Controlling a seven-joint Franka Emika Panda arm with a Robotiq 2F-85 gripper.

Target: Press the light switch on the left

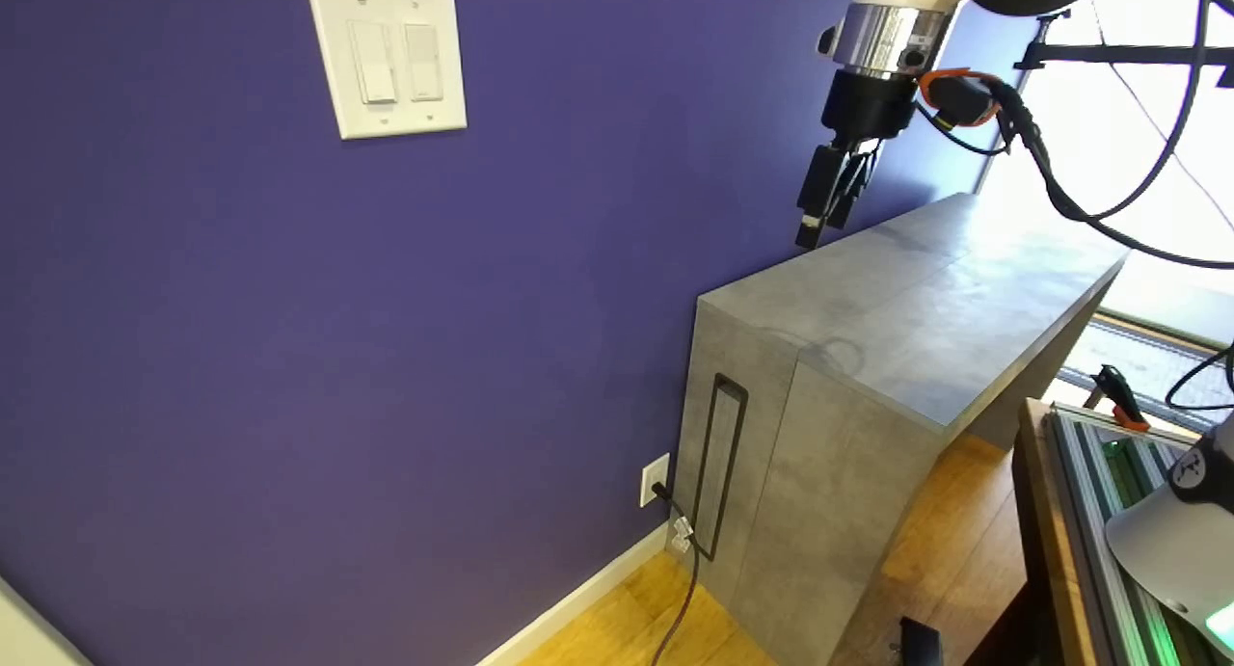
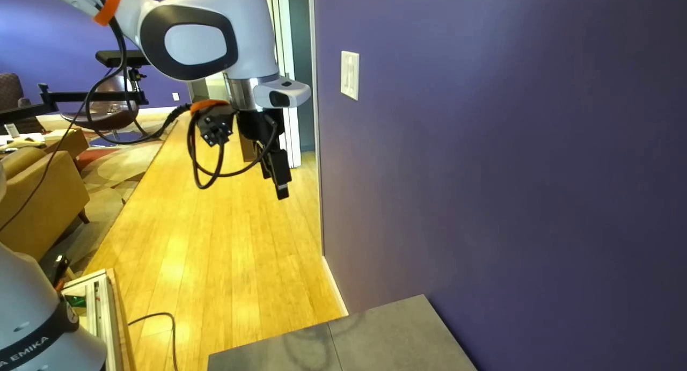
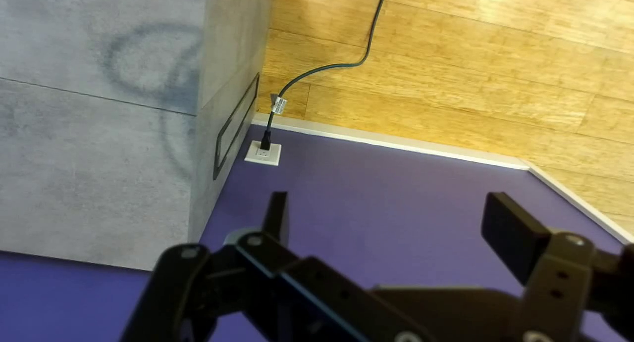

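Note:
The light switch (image 1: 372, 62) is the left tall narrow white paddle in a white double wall plate (image 1: 333, 78) high on the purple wall. Its lower end appears to stand out. The plate also shows edge-on in an exterior view (image 2: 350, 75), where I cannot tell the paddles apart. The switch is out of the wrist view. My gripper (image 1: 822, 226) is black, points down, and hangs well to the right of the plate and lower, apart from it; it also shows in an exterior view (image 2: 275, 186). In the wrist view its fingers (image 3: 389, 203) are wide apart with nothing between them.
A grey cabinet (image 1: 868, 290) stands against the wall below the gripper. A small outlet plate (image 3: 262, 154) with a plugged-in black cord (image 3: 332, 66) sits low beside it. Cables (image 2: 214, 167) loop from the wrist. A doorway (image 2: 300, 65) lies beyond the wall's edge.

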